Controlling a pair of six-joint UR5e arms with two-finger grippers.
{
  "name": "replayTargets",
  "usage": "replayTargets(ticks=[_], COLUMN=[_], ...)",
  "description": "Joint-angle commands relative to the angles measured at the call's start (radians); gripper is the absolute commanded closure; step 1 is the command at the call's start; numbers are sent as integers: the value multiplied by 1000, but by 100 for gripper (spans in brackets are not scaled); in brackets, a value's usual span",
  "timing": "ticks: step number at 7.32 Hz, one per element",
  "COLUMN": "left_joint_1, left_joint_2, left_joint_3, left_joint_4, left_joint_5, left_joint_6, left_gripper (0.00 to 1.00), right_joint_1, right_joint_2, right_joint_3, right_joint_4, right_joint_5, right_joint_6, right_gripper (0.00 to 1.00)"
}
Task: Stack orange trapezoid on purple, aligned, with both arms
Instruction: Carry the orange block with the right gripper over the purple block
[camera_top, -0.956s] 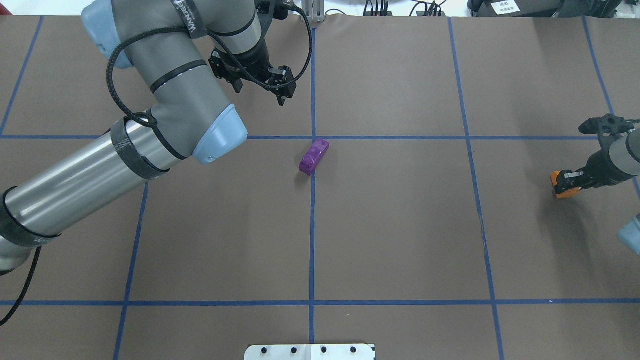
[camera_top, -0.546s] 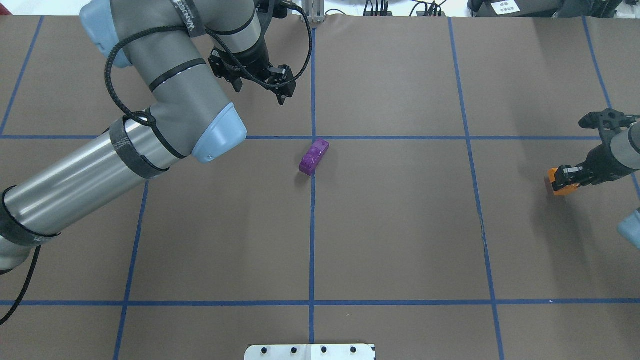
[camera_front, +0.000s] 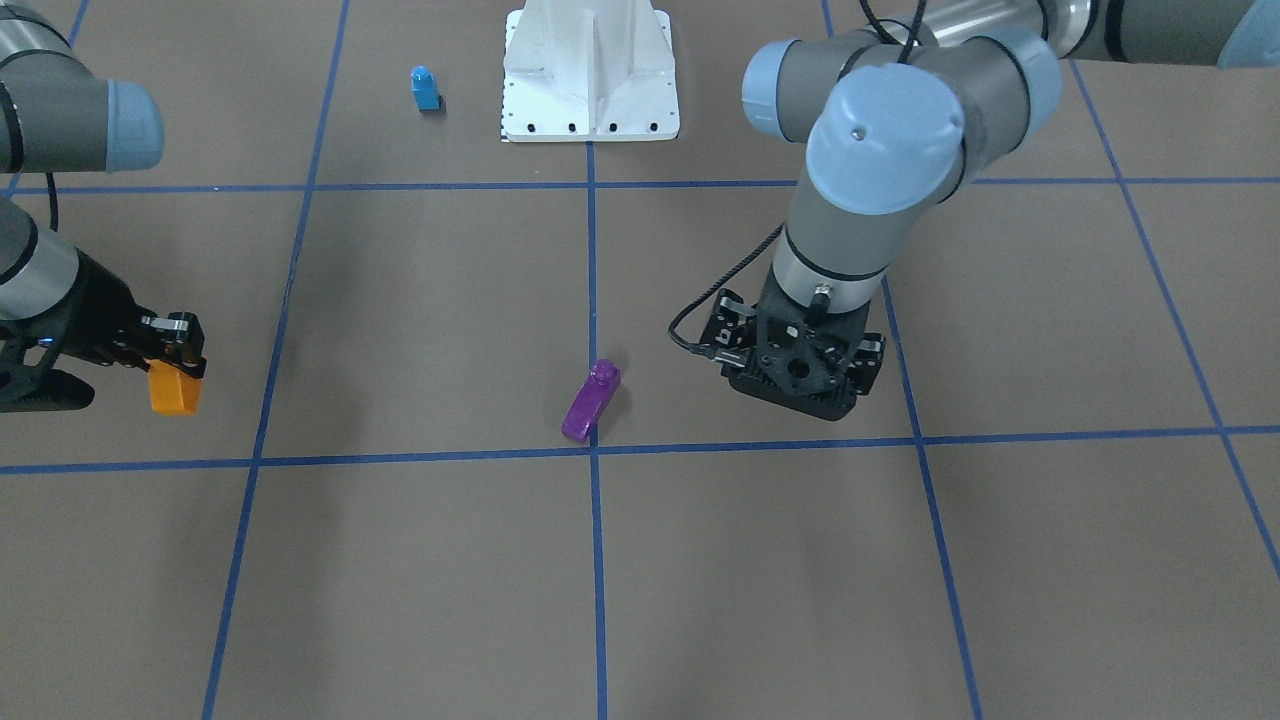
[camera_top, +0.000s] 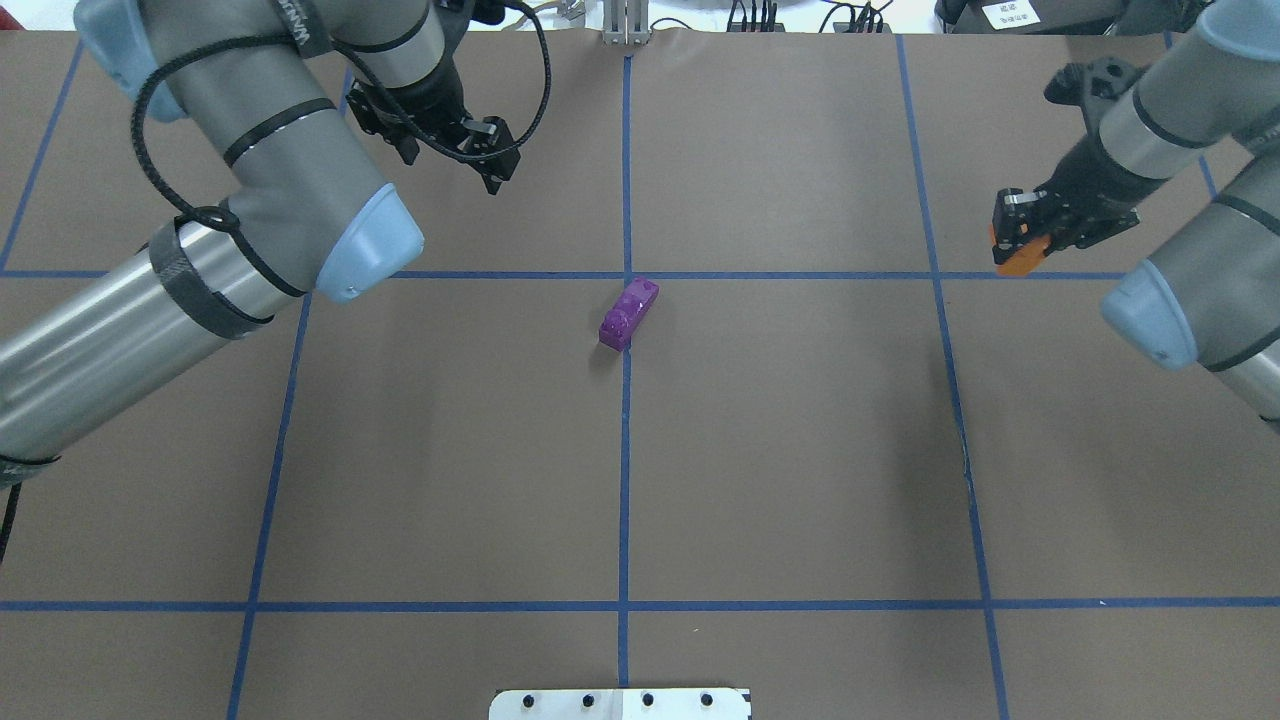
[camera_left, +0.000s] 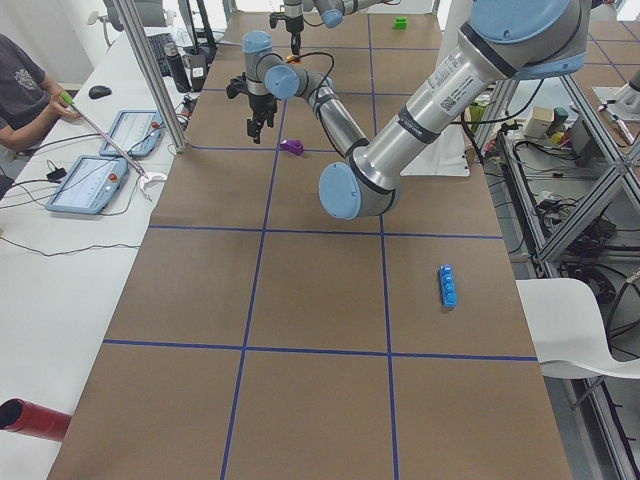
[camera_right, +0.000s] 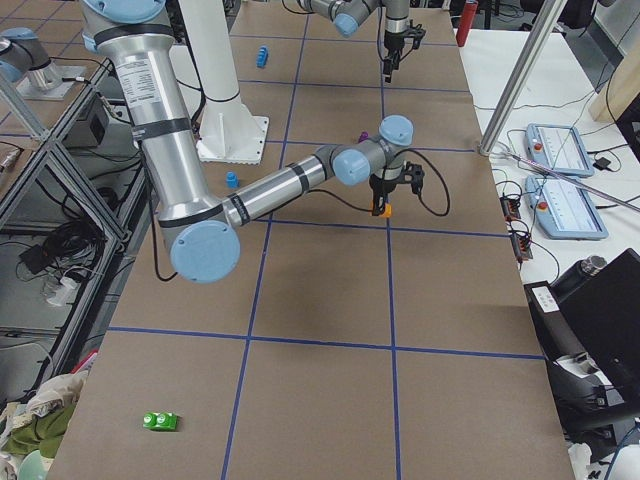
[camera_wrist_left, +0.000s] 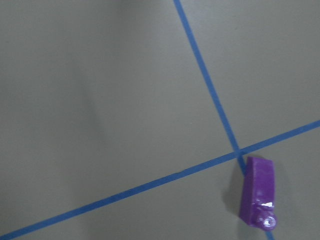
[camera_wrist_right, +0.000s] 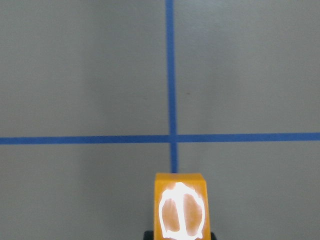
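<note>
Purple shiny wedge toy brick (camera_top: 628, 314) lies bare at the middle tape cross (camera_top: 626, 275). At its two o'clock the right gripper (camera_top: 1020, 238) pinches the small shiny orange sloped brick (camera_top: 1016, 262), now carried farther back, ready for stacking. At eleven o'clock the empty left gripper (camera_top: 452, 172), spread open, has backed away. The front view, not the overhead, shows orange hanging clear.

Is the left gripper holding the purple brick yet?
No, the purple brick lies on the table, apart from the empty left gripper.

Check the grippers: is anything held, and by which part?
Right gripper holds the orange trapezoid, pinched at its upper end; the rest hangs below the fingers. Left gripper is open and empty.
</note>
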Motion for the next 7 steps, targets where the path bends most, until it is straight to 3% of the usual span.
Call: replayTargets(ticks=[1, 2, 4, 5, 7], left_joint_1=[-132, -236, -356, -380, -386], left_joint_2=[156, 248, 359, 381, 411], left_joint_3=[-38, -36, -24, -16, -13], left_joint_4=[0, -8, -11, -11, -14], left_joint_5=[-61, -134, -143, -142, -141], left_joint_6=[207, 363, 583, 627, 643], left_gripper=[0, 0, 0, 0, 0], right_joint_1=[-123, -183, -288, -311, -357], right_joint_2=[232, 350, 544, 602, 614], right_joint_3=[-61, -141, -296, -351, -390], right_joint_4=[-45, -45, -44, -39, -30], right_joint_5=[-41, -66, -169, -190, -232], right_joint_6=[271, 429, 668, 809, 954], right_gripper=[100, 100, 100, 100, 100])
